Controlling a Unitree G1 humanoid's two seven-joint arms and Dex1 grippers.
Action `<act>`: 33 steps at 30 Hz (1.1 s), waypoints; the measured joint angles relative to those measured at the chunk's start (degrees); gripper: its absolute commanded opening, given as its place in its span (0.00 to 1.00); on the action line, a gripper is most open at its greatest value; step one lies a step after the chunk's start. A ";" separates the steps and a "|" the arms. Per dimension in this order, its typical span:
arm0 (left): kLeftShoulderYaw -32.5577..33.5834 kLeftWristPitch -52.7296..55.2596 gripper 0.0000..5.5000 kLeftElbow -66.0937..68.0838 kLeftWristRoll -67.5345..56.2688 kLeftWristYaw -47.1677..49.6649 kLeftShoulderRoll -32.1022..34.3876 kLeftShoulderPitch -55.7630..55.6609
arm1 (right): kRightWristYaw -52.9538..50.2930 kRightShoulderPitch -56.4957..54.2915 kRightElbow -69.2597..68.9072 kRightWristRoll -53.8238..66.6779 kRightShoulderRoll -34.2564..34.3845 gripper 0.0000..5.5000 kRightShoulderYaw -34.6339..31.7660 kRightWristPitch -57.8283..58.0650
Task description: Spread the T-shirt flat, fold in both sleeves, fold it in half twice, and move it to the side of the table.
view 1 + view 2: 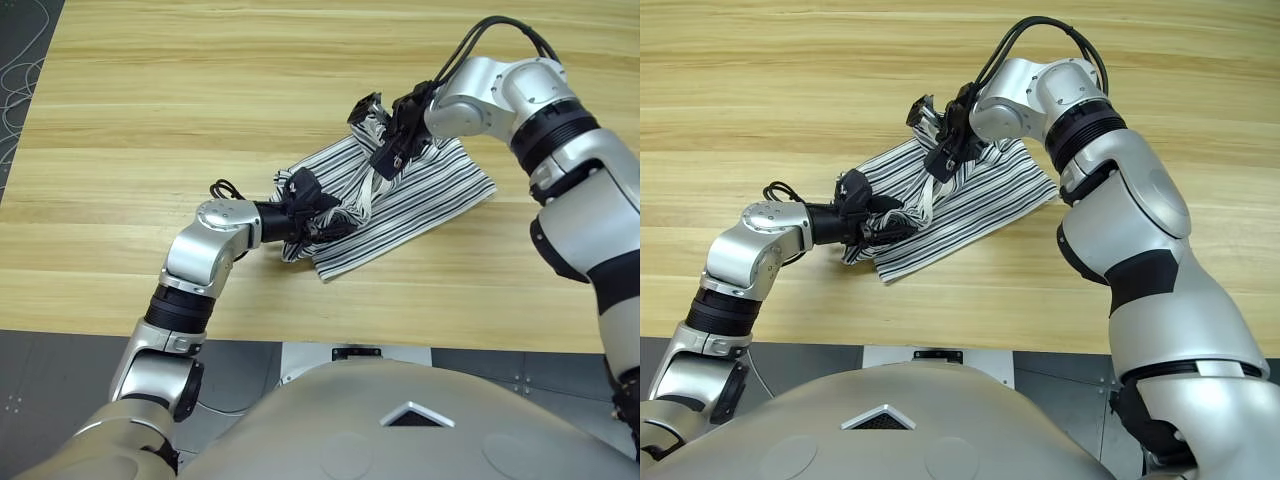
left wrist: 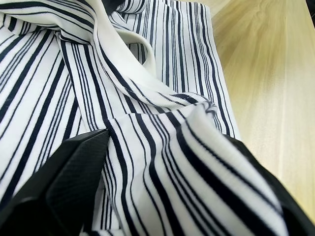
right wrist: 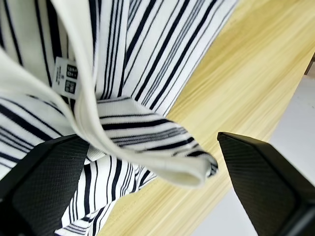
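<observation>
The T-shirt point(image 1: 430, 190) lies bunched a little right of the middle of the frame in the head views. It is not spread flat, and one striped corner points to the bottom of the frame.

Your right gripper point(image 3: 153, 142) is over the shirt's upper part with its jaws wide apart, and a fold of the collar hangs loose between them. Your left gripper point(image 1: 330, 222) is buried in the cloth at the shirt's left end. Cloth covers it in the wrist view, so I cannot tell if it really clamps the cloth.

The risks, as I judge them:
- If you lift the right arm now, the fold probably slides out, because nothing pinches it.
- If you close now, you may catch the collar together with a layer below it. Then the shirt would come up as a lump and not open.
- The two grippers are near each other over the same bundle. If you bring them closer, they could touch or twist the cloth more.
- If the left side has no real hold, a pull to the left drags nothing.

For room, the table point(image 1: 200, 100) is bare wood across the upper and left parts of the frame, so spread in that direction. The table edge at the bottom of the frame is near the shirt's lower corner, and a pull that way could let cloth hang over it.
</observation>
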 measured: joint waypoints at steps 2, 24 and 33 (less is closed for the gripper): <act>0.00 -0.07 0.62 0.06 0.50 0.02 -0.35 -0.02 | -0.77 -0.22 0.25 -1.05 0.02 0.86 1.00 0.00; 0.41 -0.26 0.20 0.19 0.91 -0.19 -0.95 0.00 | -1.10 -0.61 1.37 -1.36 0.35 0.16 1.27 0.00; 0.57 -1.05 0.02 0.18 0.92 -0.19 -0.93 0.00 | -1.59 -0.61 2.23 -1.44 0.35 0.02 1.28 0.07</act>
